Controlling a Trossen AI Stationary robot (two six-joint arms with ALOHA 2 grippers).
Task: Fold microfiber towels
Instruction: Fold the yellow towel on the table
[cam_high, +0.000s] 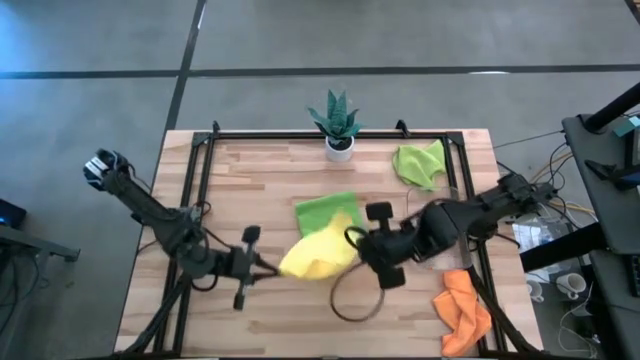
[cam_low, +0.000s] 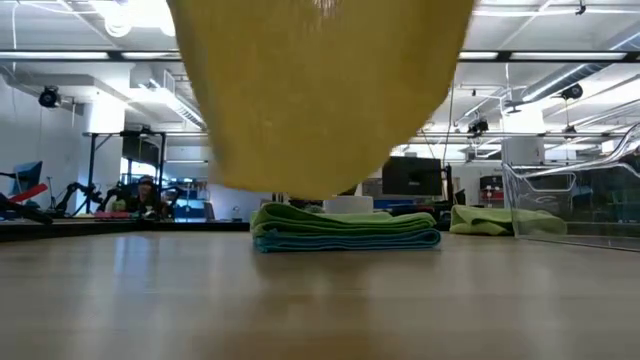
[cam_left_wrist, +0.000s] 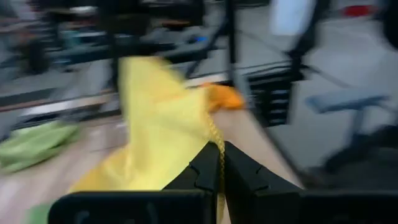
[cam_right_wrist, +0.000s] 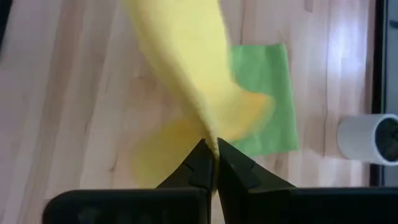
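Note:
A yellow towel (cam_high: 318, 254) hangs between my two grippers above the table's middle; it fills the top of the low view (cam_low: 320, 90), clear of the tabletop. My left gripper (cam_high: 272, 268) is shut on its left end and my right gripper (cam_high: 352, 240) on its right end. Behind it a folded lime green towel (cam_high: 325, 210) lies flat on a folded light blue towel (cam_low: 350, 241). A second lime green towel (cam_high: 420, 163) lies crumpled at the far right. An orange towel (cam_high: 462, 310) lies bunched at the near right corner. My left gripper pinches an edge of the yellow towel (cam_left_wrist: 216, 138) between its two shut fingers, coming in about level from the table's left. The cloth spreads away from the fingertips, lifted off the table. My right gripper pinches a gathered part of the yellow towel (cam_right_wrist: 211, 140) between its two shut fingers, pointing down from above. The cloth runs away from the fingertips in a twisted band, clear of the wood.
A small potted plant (cam_high: 338, 125) stands at the far edge. A clear plastic tray (cam_low: 585, 200) stands at the right side. A dark cable loop (cam_high: 355, 300) hangs from my right gripper's wrist. A black frame (cam_high: 205, 160) rims the table.

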